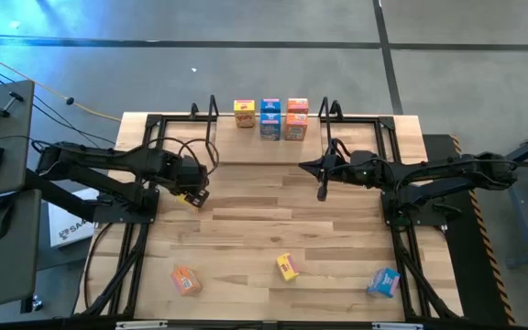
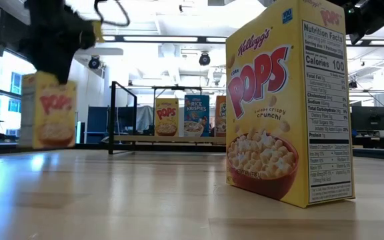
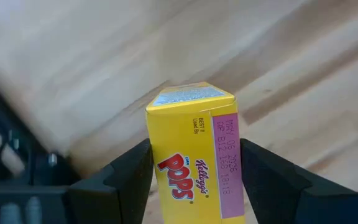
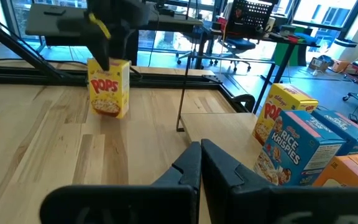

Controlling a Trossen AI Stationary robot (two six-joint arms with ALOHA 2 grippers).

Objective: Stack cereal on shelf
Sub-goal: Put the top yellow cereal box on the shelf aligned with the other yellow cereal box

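Observation:
My left gripper [image 1: 191,190] hangs over the table's left middle, shut on a yellow Pops cereal box [image 2: 48,110] that is lifted clear of the tabletop. My right gripper [image 1: 322,191] is shut and holds nothing, hovering just in front of the shelf [image 1: 255,148]. The shelf, a light plank in a black wire frame, stands at the far middle. Yellow [image 1: 244,113], blue [image 1: 270,119] and orange [image 1: 296,119] boxes stand on it; some stand one behind another. The right wrist view shows these shelf boxes [image 4: 294,149] close by. My left gripper pinches the yellow box between its two fingers [image 3: 129,177], near the box's top end [image 3: 194,155]. One finger is on each of two opposite faces, beside the dated top flap. The fingers come from above, pointing down. The box hangs upright below them, clear of the table.
Three loose boxes lie near the table's near edge: orange [image 1: 185,280], yellow [image 1: 287,267] and blue [image 1: 384,282]. The yellow one [image 2: 289,100] stands upright close to the low camera. Black frame rails run along both table sides. Bare wood lies between the grippers.

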